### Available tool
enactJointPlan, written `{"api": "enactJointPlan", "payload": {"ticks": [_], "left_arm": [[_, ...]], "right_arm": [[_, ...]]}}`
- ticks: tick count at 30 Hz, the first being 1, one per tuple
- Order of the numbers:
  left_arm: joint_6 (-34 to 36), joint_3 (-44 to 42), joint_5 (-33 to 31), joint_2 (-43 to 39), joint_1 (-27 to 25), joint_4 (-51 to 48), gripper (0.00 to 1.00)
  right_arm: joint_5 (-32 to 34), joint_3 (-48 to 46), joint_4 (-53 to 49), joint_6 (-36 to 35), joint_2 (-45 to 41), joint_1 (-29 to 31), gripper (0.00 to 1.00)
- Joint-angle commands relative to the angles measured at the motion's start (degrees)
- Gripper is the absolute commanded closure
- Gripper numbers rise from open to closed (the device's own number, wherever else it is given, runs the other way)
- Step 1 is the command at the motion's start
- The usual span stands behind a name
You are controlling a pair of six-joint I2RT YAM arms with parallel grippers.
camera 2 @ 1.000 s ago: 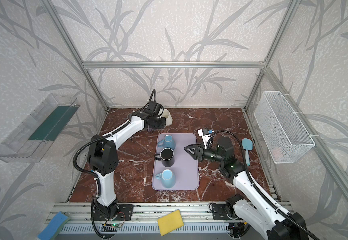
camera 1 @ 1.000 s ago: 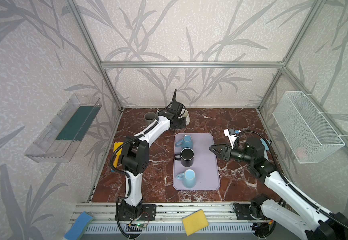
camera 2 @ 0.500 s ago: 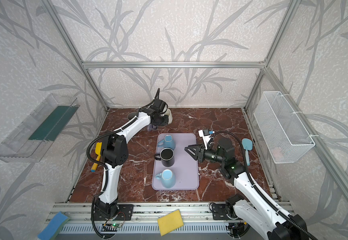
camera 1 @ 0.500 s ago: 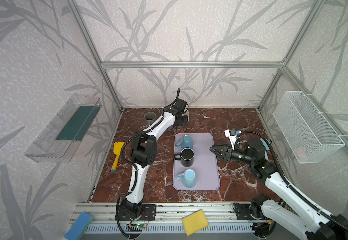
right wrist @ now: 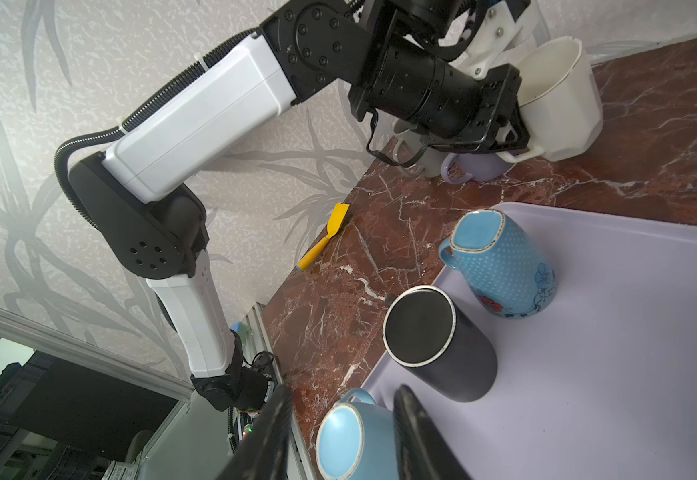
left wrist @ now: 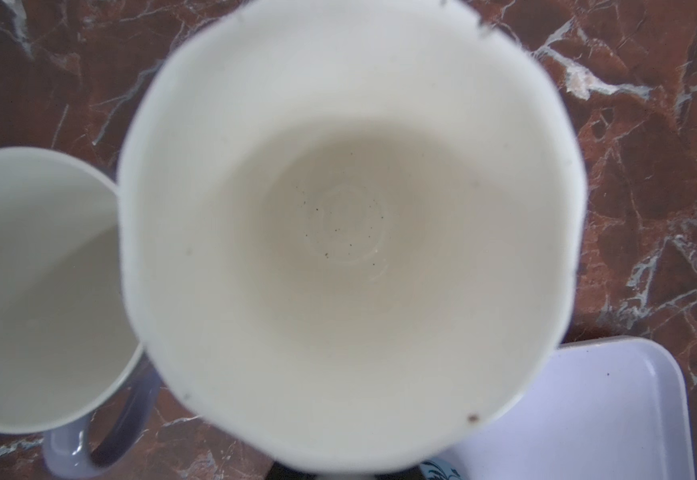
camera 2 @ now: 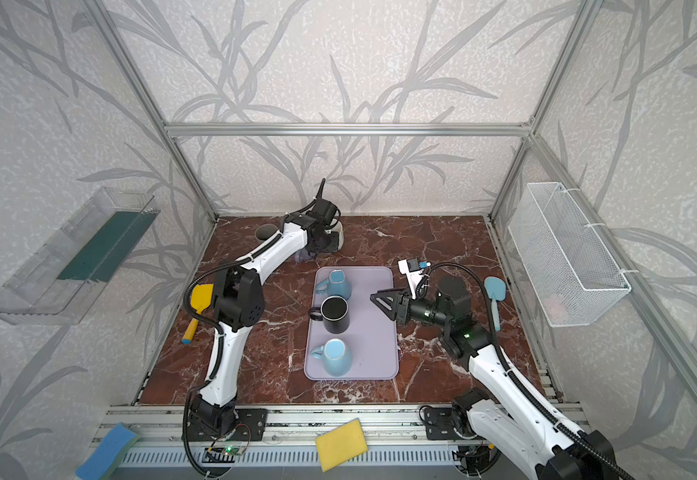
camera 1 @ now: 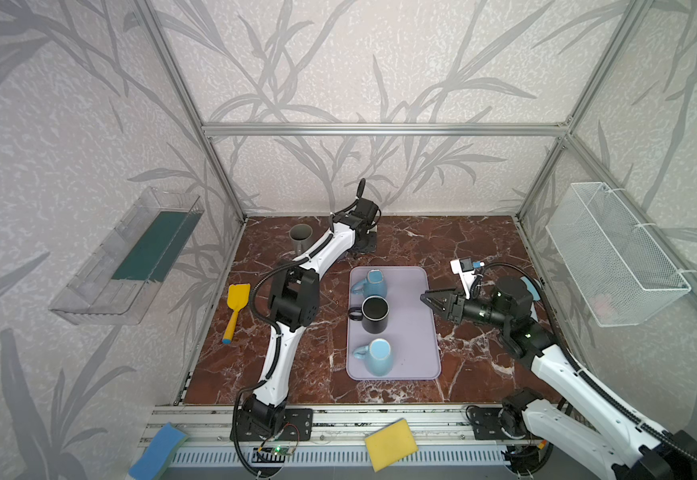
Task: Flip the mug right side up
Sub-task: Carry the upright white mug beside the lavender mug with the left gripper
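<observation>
I had the left gripper (right wrist: 515,143) clamped tight on the handle of the white mug (right wrist: 563,104). It was at the back of the table (camera 1: 484,249), behind the tray (camera 1: 415,332) and just beside a purple mug (right wrist: 475,168). The white mug's long axis ran close to vertical, with its mouth up and its base down toward the marble. My left wrist camera looked straight into its pale inside, right to the bottom. I couldn't tell whether the base was touching the table or hanging just above it. The right gripper (camera 2: 376,298) hung over the tray's right edge, pointing across at the black mug (camera 2: 334,313), fingers apart with nothing between them.
</observation>
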Motion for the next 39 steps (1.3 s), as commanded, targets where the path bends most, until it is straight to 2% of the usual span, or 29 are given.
{"api": "enactJointPlan", "payload": {"ticks": [1,39], "left_arm": [[0.4,3.4,-2.0,-0.2,-0.3,0.8,1.00],[-0.8,10.0,-2.3,4.8,-0.8,-4.4,1.00]], "right_arm": [[-0.5,0.0,-0.3,0.3,-1.6,-0.3,0.59],[-1.0,1.2,-3.4,-0.4,-3.7,-1.2,0.59]]}}
